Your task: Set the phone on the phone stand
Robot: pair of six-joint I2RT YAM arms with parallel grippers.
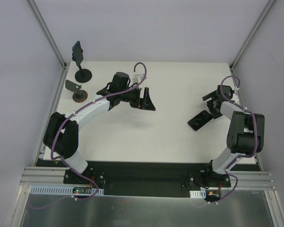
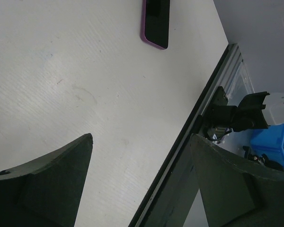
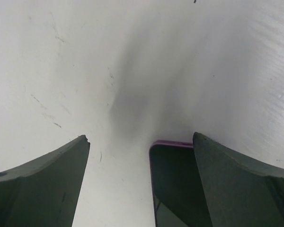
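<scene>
The phone (image 1: 77, 51), dark with a bluish edge, sits upright in the clamp head of the all-black phone stand (image 1: 83, 74) at the far left back corner. My left gripper (image 1: 149, 99) is open and empty over the table's middle back, well to the right of the stand; its wrist view (image 2: 139, 137) shows bare table and part of the table's edge rail between the jaws. My right gripper (image 1: 209, 108) is open at the right side, low over a second black phone with a reddish-pink rim (image 1: 199, 120). That phone's end lies between the jaws, against the right finger (image 3: 175, 184).
A brown-based stand with a grey plate (image 1: 75, 92) stands just in front of the black stand. The pink-rimmed phone also shows at the top of the left wrist view (image 2: 156, 23). The table's metal edge rail (image 2: 199, 118) runs diagonally there. Frame posts stand at the back corners.
</scene>
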